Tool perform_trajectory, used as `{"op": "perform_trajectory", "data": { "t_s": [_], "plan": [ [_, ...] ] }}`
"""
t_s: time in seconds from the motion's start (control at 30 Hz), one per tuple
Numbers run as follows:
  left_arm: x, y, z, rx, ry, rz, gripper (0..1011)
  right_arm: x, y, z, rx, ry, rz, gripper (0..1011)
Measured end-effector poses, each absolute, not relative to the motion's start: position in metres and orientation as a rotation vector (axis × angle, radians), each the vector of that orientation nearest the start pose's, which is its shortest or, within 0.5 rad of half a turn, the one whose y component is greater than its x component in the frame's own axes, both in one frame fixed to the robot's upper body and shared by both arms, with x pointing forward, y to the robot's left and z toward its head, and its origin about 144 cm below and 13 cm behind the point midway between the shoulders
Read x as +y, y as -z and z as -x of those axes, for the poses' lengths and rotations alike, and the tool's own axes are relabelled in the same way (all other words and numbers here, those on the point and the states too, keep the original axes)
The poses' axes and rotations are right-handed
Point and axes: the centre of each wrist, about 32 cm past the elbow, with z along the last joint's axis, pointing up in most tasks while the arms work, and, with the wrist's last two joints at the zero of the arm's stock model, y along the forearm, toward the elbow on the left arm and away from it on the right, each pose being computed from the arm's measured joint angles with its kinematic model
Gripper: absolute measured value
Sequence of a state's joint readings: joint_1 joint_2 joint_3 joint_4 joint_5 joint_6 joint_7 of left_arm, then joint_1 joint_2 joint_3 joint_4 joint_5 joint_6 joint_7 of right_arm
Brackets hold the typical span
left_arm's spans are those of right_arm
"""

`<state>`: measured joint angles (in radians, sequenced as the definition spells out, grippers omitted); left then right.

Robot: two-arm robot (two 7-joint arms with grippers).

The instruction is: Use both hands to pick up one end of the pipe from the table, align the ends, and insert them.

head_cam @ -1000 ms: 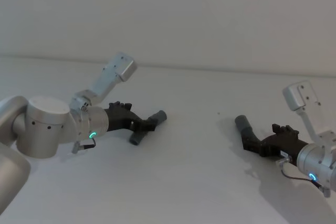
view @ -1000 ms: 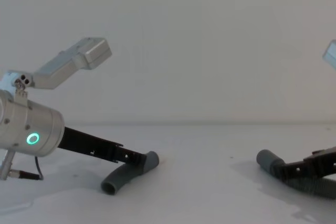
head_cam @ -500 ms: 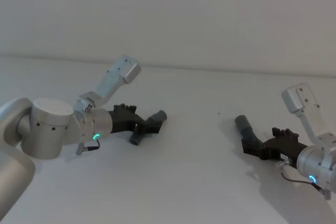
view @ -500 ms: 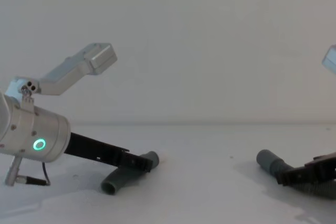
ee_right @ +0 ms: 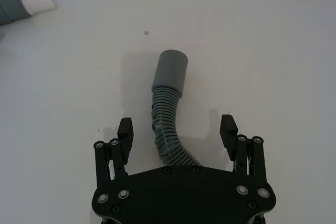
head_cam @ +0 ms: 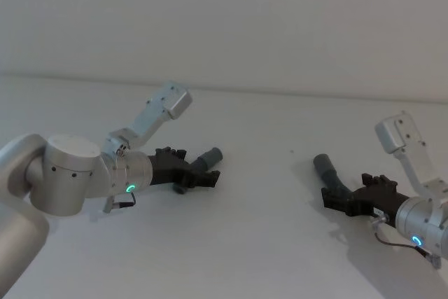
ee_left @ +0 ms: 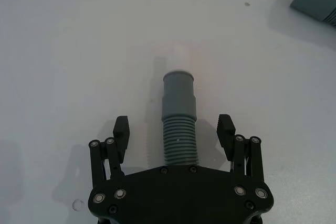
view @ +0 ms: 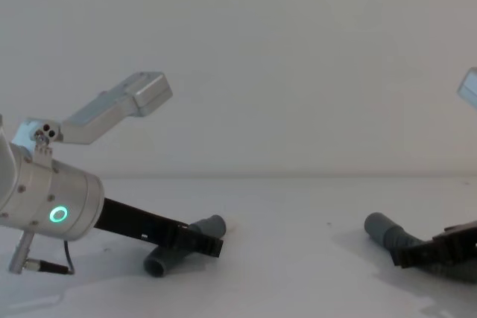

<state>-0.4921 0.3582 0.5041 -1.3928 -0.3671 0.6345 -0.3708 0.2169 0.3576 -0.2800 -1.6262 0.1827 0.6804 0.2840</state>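
Observation:
The pipe lies in two pieces on the white table (head_cam: 259, 243). The short curved piece (head_cam: 204, 160) lies left of centre, and its cuff (ee_left: 178, 98) ends in a paler tip (ee_left: 181, 56). My left gripper (ee_left: 174, 127) is open, low over the table, with its fingers (ee_left: 122, 135) on either side of the ribbed part. On the right lies the other piece, with a wider grey cuff (ee_right: 170, 72). My right gripper (ee_right: 177, 128) is open and straddles its ribbed bend (ee_right: 167, 129). The chest view shows both grippers, left (view: 205, 243) and right (view: 406, 255), down at table level.
A small dark speck (head_cam: 292, 150) marks the table between the two pieces. Bare white table stretches between the two cuffs and toward me. A plain pale wall (head_cam: 231, 19) stands behind the table's far edge.
My left gripper has slid forward and lower along the short piece, so its fingers now straddle the hose. My right gripper has dropped slightly around its piece. Neither hose piece has moved.

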Motion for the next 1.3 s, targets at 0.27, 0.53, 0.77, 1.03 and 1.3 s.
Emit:
{"op": "perform_trajectory", "data": {
  "t_s": [0.27,0.53,0.77,1.03,1.3],
  "plan": [
    [0.207,-1.2275,-0.5613,0.263,-0.837,-0.5,1001,-0.2425,-1.2141,-0.5016,0.233,1.065,0.531,1002],
    [0.2069,-1.2279,-0.5612,0.263,-0.834,-0.505,960,-0.2427,-1.2139,-0.5013,0.235,1.064,0.529,866],
    [0.2066,-1.228,-0.561,0.263,-0.832,-0.508,925,-0.2427,-1.2141,-0.5012,0.235,1.064,0.528,669],
    [0.2065,-1.228,-0.561,0.263,-0.83,-0.51,881,-0.2427,-1.2139,-0.501,0.235,1.064,0.527,404],
    [0.2064,-1.2279,-0.5609,0.264,-0.829,-0.511,833,-0.2429,-1.2138,-0.501,0.236,1.064,0.526,179]
  ]
}}
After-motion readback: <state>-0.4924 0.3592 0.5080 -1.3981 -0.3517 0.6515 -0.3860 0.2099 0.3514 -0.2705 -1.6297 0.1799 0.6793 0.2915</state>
